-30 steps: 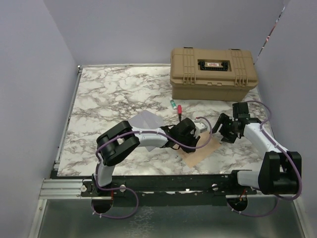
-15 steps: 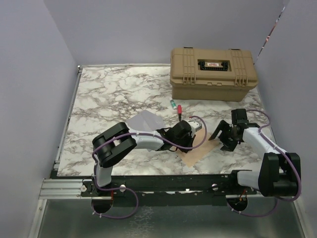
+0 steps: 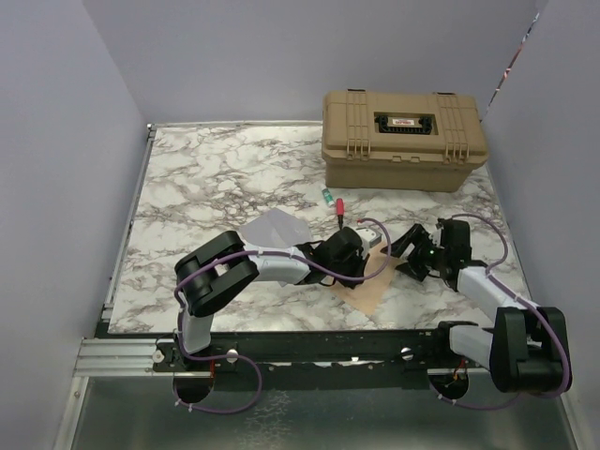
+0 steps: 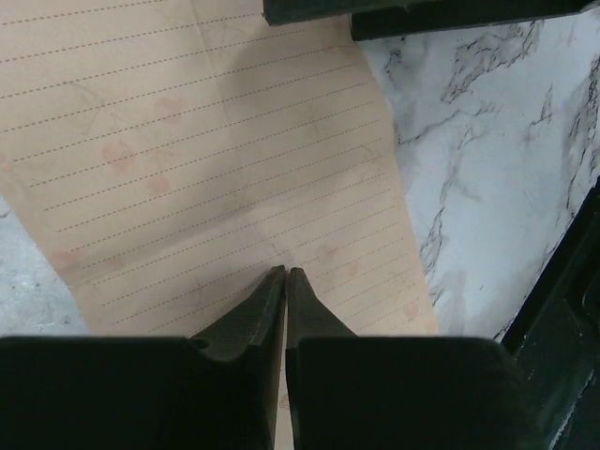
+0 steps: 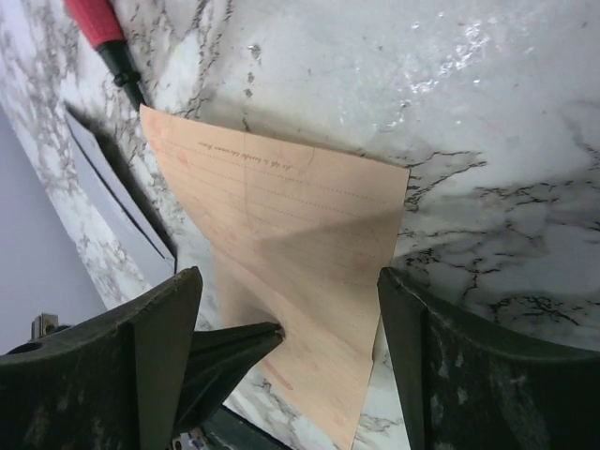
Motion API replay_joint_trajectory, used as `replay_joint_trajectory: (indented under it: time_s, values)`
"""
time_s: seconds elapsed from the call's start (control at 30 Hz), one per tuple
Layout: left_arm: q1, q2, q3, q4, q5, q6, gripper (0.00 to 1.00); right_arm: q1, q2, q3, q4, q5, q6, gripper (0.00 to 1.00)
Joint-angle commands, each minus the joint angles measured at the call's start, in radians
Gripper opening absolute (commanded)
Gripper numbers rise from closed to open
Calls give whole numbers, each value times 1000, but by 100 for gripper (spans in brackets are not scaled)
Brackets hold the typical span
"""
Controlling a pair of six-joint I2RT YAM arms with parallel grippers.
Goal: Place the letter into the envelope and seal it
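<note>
My left pincer [image 4: 286, 274] is shut with its tips pressed on the middle of the letter [image 4: 216, 141], a thin tan lined paper sheet. The sheet runs out ahead of the tips. My right pincer [image 5: 289, 277] gapes wide with one end of the letter between its fingers, gripping nothing. The envelope [image 3: 272, 228], flat grey paper, lies back by my left forearm, well apart from the tips. My read: the letter is light, floppy and creases easily. Best pinched at opposite edges so it won't sag.

Left end effector [image 4: 285, 272] is closed with its tips pressed on the letter [image 4: 206, 141]; right end effector [image 5: 288, 278] hangs spread wide just above it.
</note>
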Motion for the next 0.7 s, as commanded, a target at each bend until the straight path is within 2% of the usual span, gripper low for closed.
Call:
replay_joint_trajectory:
  time_s: [0.0, 0.17, 0.3, 0.37, 0.5, 0.57, 0.67]
  values:
    - [24, 39, -39, -143, -56, -4, 7, 2, -46, -100, 251, -113, 33, 81]
    - [54, 32, -53, -125, -50, -28, 4, 2, -55, -99, 343, -225, 55, 80]
    - [77, 25, -72, -103, -45, -50, 4, 2, -98, -102, 373, -255, 66, 80]
    - [90, 20, -85, -91, -46, -62, 4, 2, -131, -92, 316, -196, 54, 79]
    - [114, 13, -105, -78, -43, -82, 3, 2, -158, -22, 23, 103, -10, 78]
    - [117, 14, -108, -74, -33, -81, 3, 2, -128, 3, -28, 131, -46, 78]
    - [116, 21, -106, -66, -9, -77, 3, 2, -52, 26, -37, 70, -61, 77]
